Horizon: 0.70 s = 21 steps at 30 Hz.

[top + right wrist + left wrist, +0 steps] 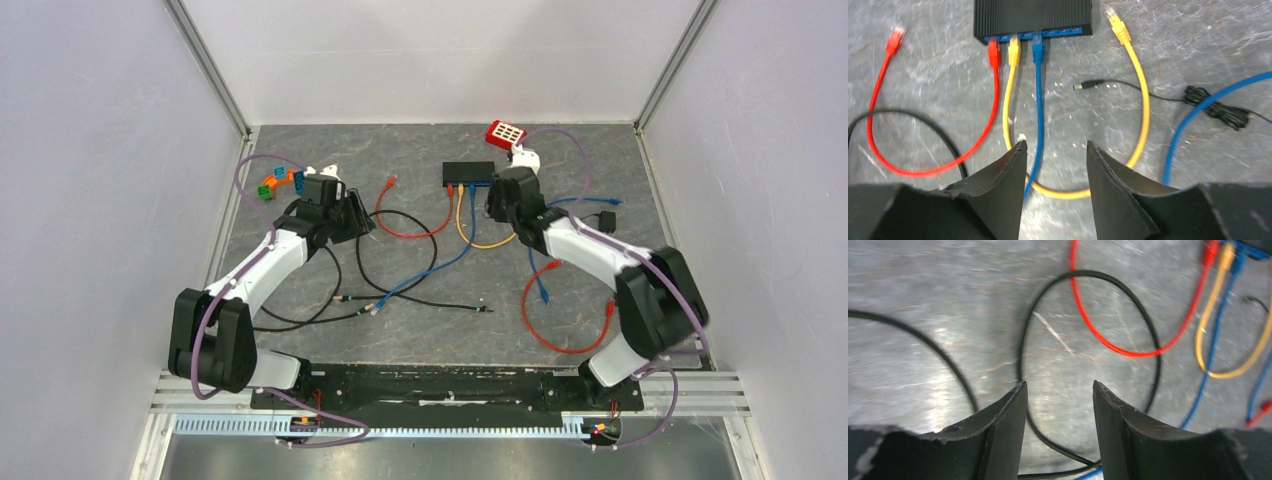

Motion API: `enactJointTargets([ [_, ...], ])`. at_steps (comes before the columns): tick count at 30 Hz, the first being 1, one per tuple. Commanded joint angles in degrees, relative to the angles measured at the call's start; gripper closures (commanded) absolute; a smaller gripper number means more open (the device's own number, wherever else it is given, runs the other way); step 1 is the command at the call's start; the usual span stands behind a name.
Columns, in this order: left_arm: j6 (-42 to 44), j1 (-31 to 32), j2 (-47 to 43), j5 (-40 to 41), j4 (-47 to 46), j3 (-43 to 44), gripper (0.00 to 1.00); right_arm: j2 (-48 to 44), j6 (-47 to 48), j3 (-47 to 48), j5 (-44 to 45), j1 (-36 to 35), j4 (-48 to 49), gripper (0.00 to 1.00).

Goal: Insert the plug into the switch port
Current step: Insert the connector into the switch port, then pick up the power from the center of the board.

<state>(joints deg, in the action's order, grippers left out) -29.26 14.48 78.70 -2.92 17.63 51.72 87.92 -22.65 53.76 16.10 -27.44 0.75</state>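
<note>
The black switch (1033, 15) lies at the back of the table, also visible as the switch (468, 172) from above. A red plug (993, 52), a yellow plug (1014, 50) and a blue plug (1037, 49) sit side by side in its front ports. The yellow cable's other plug (1115, 22) lies loose beside the switch. My right gripper (1056, 145) is open just in front of the switch, above the blue and yellow cables, holding nothing. My left gripper (1059, 385) is open too, over a black cable loop (1088, 275) at the left.
A loose red plug (895, 37) and a black barrel plug (1080, 86) lie near the switch. A red cable loop (540, 320) and black cables (400, 295) sprawl in front. Coloured blocks (278, 182) sit back left, a red toy (505, 133) behind the switch. Walls enclose three sides.
</note>
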Motion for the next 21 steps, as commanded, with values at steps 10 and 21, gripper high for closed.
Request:
enactJointTargets([
  [10,-5.6,-6.15,-2.01,15.61,8.91,-2.54,0.44,-28.34,7.65,-17.63,-11.58,-0.07,6.59,0.56],
  [21,-9.51,-6.17,-0.12,12.81,3.53,-11.26,0.48,-33.93,8.57,-22.5,-12.41,-0.07,6.0,0.56],
])
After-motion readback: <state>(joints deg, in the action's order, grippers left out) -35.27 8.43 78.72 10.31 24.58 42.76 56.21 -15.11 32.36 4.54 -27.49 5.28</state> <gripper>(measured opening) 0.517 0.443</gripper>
